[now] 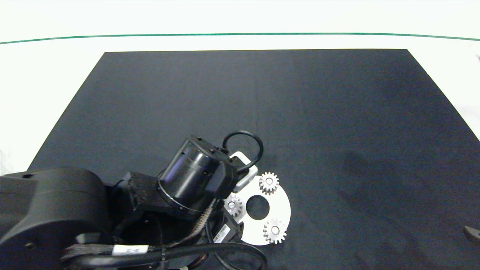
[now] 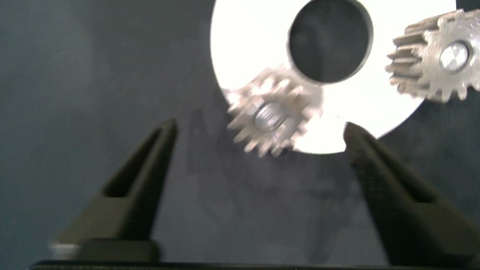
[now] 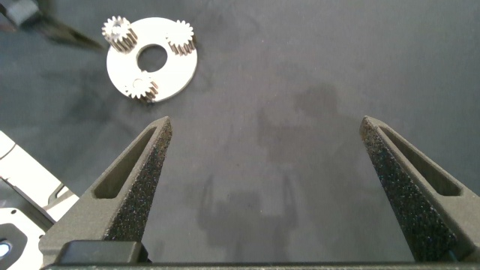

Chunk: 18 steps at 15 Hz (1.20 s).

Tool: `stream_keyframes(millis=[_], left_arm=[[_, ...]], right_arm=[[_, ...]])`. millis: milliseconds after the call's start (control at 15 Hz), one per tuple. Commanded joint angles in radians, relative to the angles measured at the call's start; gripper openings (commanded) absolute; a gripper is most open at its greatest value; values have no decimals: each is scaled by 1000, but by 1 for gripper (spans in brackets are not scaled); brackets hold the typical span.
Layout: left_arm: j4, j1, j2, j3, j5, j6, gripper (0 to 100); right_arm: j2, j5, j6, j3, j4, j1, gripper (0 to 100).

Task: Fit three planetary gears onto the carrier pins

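Observation:
The white carrier disc (image 1: 282, 207) lies on the dark mat near the front, just right of my left arm. Three small silvery planetary gears sit on it around its centre hole: one at the back (image 1: 269, 183), one at the left (image 1: 233, 205) and one at the front (image 1: 275, 230). A pale carrier pin (image 1: 275, 230) shows in the front gear's hole. My left gripper (image 2: 260, 127) hangs open over the disc's left side, its fingers either side of a gear (image 2: 270, 112) without touching it. Far to the right, my right gripper (image 3: 265, 120) is open and holds nothing.
The dark mat (image 1: 337, 112) covers most of the white table. My left arm's bulky wrist (image 1: 191, 176) and cables hide the mat's front left. The right gripper's tip (image 1: 472, 233) just shows at the right edge.

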Motion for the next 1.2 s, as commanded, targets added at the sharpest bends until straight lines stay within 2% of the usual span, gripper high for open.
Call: stream_keyframes(millis=[67,200,267,333,400,467,533,667,800,867,933,1000,1067,1200], left_arm=[[4,118,-302,128,6,1,100],[-1,285,-443,187,6,1,100],[-2,358,-508,210,6,2,100],[-1,453,-590,237,4,-2,100],[-1,510,-643,251,4,-1,100],[-1,605,-730,274,4,-2,100],[3,665,-804,286,1,-2,100],[4,731,-937,331,1,-4,100],[4,756,-1051,385,2,-13,100],[3,763,-1132,426,2,-10,100],[4,785,-1199,455,4,-7,100],[6,820,-1249,487,4,-7,100],[6,869,-1304,523,4,-7,100],[7,915,-1408,592,2,-5,100]], right_arm=[[-2,-7,-8,6,3,-5,100],[1,-10,-26,15,3,-8,100],[1,-11,-26,20,3,-13,100],[0,-36,-26,20,3,-13,100],[-3,-70,-26,22,3,-14,100],[-14,-136,-31,34,3,-24,100],[-37,-163,-51,46,3,-50,100],[-91,-166,-97,81,3,-169,100],[-191,-174,-106,166,3,-277,100],[-276,-201,-123,226,8,-357,100],[-356,-226,-153,278,8,-424,100],[-430,-251,-167,311,8,-488,100],[-497,-264,-169,333,9,-554,100],[-609,-264,-167,379,9,-668,100]])
